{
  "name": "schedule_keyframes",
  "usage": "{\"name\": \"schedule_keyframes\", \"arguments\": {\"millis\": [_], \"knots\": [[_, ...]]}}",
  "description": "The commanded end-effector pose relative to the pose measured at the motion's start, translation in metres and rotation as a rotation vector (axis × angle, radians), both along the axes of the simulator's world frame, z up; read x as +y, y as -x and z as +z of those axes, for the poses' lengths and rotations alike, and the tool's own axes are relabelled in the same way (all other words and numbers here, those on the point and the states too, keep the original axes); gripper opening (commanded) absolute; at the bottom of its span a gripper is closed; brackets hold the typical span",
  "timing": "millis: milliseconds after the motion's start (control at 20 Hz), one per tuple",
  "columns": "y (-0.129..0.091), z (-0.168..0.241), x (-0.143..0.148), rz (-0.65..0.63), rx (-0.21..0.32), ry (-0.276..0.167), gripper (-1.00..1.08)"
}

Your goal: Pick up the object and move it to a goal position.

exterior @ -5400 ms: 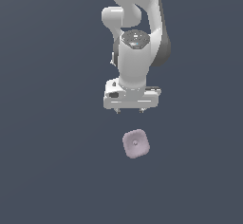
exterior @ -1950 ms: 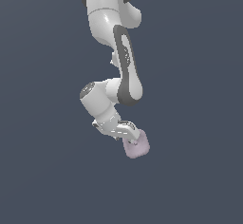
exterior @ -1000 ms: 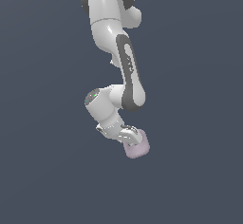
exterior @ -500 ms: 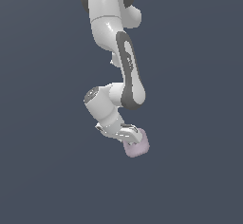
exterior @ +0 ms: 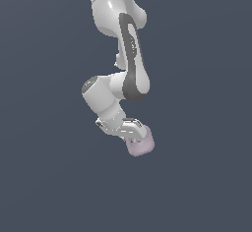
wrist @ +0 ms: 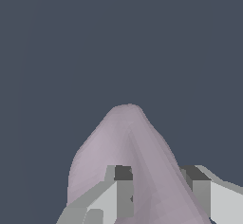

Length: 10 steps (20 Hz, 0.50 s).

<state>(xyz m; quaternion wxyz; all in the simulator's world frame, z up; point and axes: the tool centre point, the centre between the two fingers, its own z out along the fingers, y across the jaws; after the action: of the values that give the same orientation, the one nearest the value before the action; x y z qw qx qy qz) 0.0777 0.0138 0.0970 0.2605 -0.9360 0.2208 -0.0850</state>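
The object is a small pale pink-lilac block with rounded corners (exterior: 140,146). It sits low in the exterior view, just below the middle. My gripper (exterior: 136,136) is tilted down over it and its fingers stand on either side of the block. In the wrist view the block (wrist: 121,144) fills the space between the two grey fingertips (wrist: 122,174), which press against its sides. The gripper (wrist: 159,176) is shut on the block. The dimple on the block does not show.
The white arm (exterior: 123,49) reaches down from the top of the exterior view, with its elbow link (exterior: 98,96) bent toward the exterior view's left. Around it is only a plain dark grey-blue ground.
Long ago the gripper hung open above the block. Over the last second the arm and the block in the gripper have moved up the exterior view.
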Motion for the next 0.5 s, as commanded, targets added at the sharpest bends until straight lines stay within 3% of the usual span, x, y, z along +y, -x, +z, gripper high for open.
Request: {"name": "schedule_keyframes", "arguments": {"millis": [0, 450], "knots": [[0.005, 0.021, -0.004, 0.0, -0.001, 0.001, -1.0], [0.027, 0.111, -0.019, -0.001, 0.0, 0.001, -1.0]]}}
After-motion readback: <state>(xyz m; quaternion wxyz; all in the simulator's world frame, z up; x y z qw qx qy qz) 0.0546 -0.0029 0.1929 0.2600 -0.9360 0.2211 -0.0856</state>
